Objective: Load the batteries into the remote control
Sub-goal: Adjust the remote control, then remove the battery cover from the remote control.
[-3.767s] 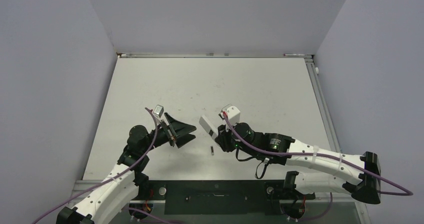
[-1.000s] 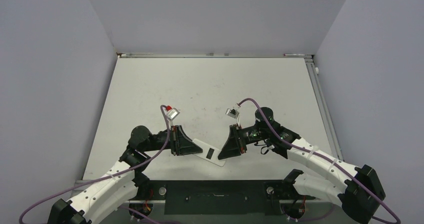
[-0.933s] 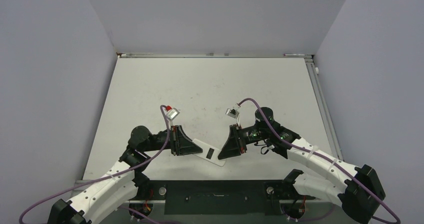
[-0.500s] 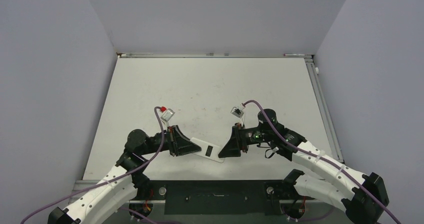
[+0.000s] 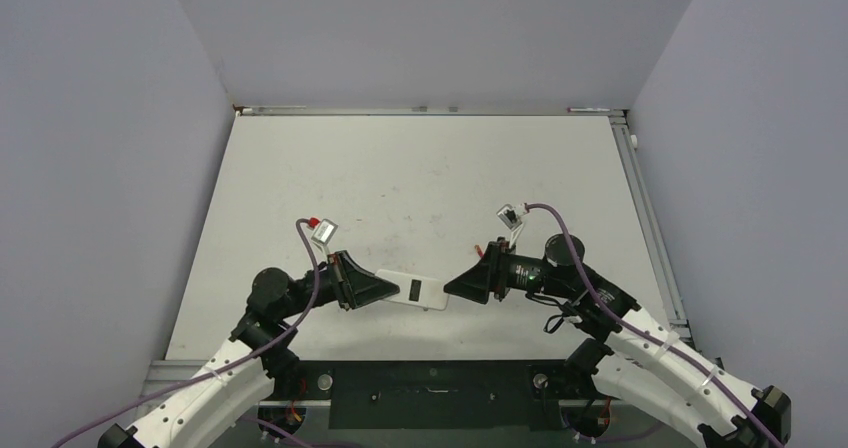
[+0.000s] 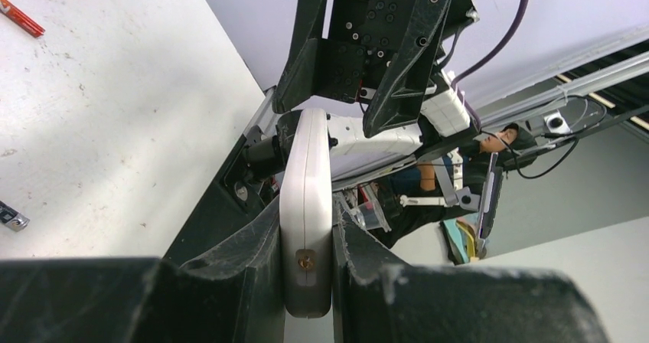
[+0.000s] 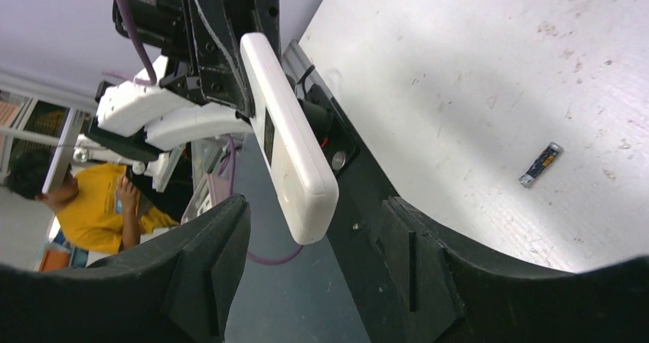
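The white remote control [image 5: 415, 293] hangs just above the table between the two arms. My left gripper [image 5: 385, 290] is shut on its left end; in the left wrist view both fingers press the remote's [image 6: 306, 197] flat sides. My right gripper [image 5: 452, 287] stands open at the remote's other end. In the right wrist view that end of the remote [image 7: 295, 155] sits between the spread jaws of the right gripper [image 7: 315, 214], with a gap on each side. One dark battery [image 7: 541, 164] lies on the white table, also seen as the battery [image 6: 9, 217] at the left wrist view's edge.
The black rail [image 5: 430, 393] along the table's near edge lies just below both grippers. A small red-orange stick [image 6: 21, 18] lies on the table farther out. Grey walls enclose the table on three sides.
My right gripper has opened, let go of the remote and drawn back to the right. The left gripper keeps hold of the remote, which has swung level and shifted slightly left.
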### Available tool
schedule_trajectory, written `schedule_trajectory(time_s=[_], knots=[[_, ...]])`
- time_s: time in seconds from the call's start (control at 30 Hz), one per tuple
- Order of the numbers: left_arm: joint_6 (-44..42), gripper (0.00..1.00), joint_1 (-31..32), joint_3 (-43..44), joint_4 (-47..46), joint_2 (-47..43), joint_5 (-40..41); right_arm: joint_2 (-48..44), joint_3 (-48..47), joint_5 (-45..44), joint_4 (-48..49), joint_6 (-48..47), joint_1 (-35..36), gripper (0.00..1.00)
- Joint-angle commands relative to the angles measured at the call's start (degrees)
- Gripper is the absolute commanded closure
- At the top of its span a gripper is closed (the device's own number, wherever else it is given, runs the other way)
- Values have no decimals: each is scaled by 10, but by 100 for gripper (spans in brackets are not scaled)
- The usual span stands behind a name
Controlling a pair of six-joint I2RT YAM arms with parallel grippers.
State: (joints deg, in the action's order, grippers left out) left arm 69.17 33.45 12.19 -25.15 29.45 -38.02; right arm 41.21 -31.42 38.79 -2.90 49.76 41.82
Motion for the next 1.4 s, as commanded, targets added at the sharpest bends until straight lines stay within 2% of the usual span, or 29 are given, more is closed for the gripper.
schedule_trajectory(time_s=[0.0, 0.17, 0.5, 0.87, 1.0, 1.37], knots=[[24, 100, 2, -2, -34, -14, 39, -21, 8, -78, 33, 30, 5, 38], [44, 100, 2, -11, -31, -21, 67, -20, 26, -99, 65, 56, 19, 41], [48, 100, 0, 0, 15, -15, 89, 22, -12, -235, 39, 32, 122, 42], [51, 100, -1, -1, 19, -13, 81, 51, -27, -269, 50, 30, 136, 47], [50, 100, -1, -1, 18, -11, 79, 54, -21, -270, 62, 37, 140, 51], [60, 100, -2, -6, 9, -9, 77, 42, -2, -272, 89, 50, 147, 73]])
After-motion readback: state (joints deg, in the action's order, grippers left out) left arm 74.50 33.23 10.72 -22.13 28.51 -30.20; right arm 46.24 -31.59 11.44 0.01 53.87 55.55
